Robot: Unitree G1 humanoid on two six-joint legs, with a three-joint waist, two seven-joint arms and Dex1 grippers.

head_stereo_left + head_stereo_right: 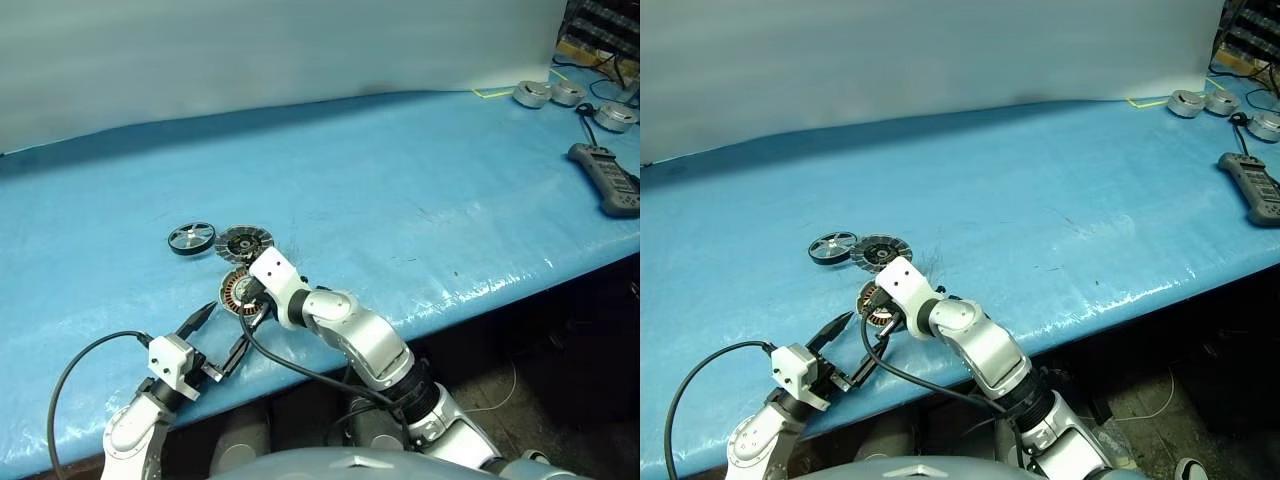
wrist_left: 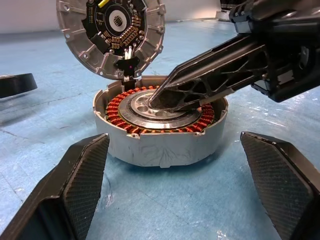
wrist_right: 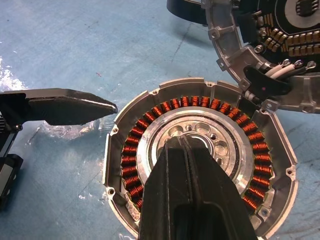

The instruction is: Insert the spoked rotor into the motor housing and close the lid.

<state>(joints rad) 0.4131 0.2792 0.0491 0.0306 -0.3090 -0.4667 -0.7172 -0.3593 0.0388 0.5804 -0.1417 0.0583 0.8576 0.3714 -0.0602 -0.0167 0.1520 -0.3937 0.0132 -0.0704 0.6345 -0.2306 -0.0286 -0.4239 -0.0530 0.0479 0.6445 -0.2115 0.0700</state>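
Left wrist view: our left gripper [image 2: 172, 185] gapes wide before the housing [image 2: 160, 125]; our right gripper [image 2: 160, 102], pinched closed, rests on its centre.

I see the housing [image 2: 160, 145] as matt cast grey metal w/ glossy copper windings [image 3: 131, 150]. Lid [image 2: 111, 35], at its 12 o'clock: rough silver rim. Fingers [image 2: 75, 185]: black textured plastic. Table [image 1: 420, 180]: shiny blue sheet, slightly crinkled.
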